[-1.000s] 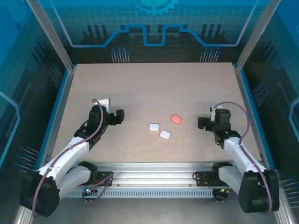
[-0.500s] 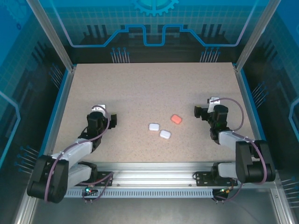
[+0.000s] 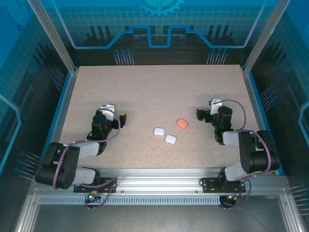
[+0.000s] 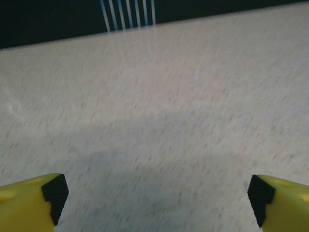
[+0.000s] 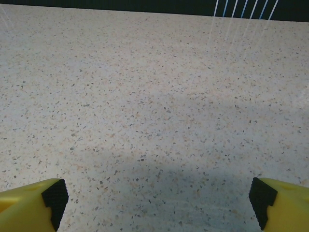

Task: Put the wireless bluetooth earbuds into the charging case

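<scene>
Approaching slowly suits this step: the left pincer [image 3: 123, 119] and right pincer [image 3: 198, 115] both stand spread and empty, with a white pebble-shaped plastic case [image 3: 159, 131], its white twin [image 3: 170, 139] and a salmon-orange pebble-shaped case [image 3: 182, 123] lying between them; where the earbuds are I cannot tell.

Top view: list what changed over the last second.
Both elbows moved inward. The right gripper shifted a little up the table and inward. The left gripper ended about where it began. Nothing was grasped or released, and both grippers are open. The white case, the other white case and the orange case did not move.
</scene>
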### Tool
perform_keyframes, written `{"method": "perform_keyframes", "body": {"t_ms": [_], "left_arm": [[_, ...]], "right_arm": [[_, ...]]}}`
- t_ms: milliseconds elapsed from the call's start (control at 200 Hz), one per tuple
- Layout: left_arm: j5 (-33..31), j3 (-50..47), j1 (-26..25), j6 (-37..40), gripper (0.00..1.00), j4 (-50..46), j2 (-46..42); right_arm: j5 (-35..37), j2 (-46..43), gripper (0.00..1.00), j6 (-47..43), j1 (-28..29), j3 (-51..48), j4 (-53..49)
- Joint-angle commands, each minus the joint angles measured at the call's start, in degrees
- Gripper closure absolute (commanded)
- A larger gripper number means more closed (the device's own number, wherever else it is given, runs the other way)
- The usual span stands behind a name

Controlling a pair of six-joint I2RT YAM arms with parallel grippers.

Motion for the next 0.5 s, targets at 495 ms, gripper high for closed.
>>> {"method": "perform_keyframes", "body": {"t_ms": [495], "left_arm": [[-2.18,6.20,6.74,-8.60,0.01,3.69,11.13]], "right_arm": [[1.60,0.40,0.00,-1.66,1.62,1.08,0.22]]}}
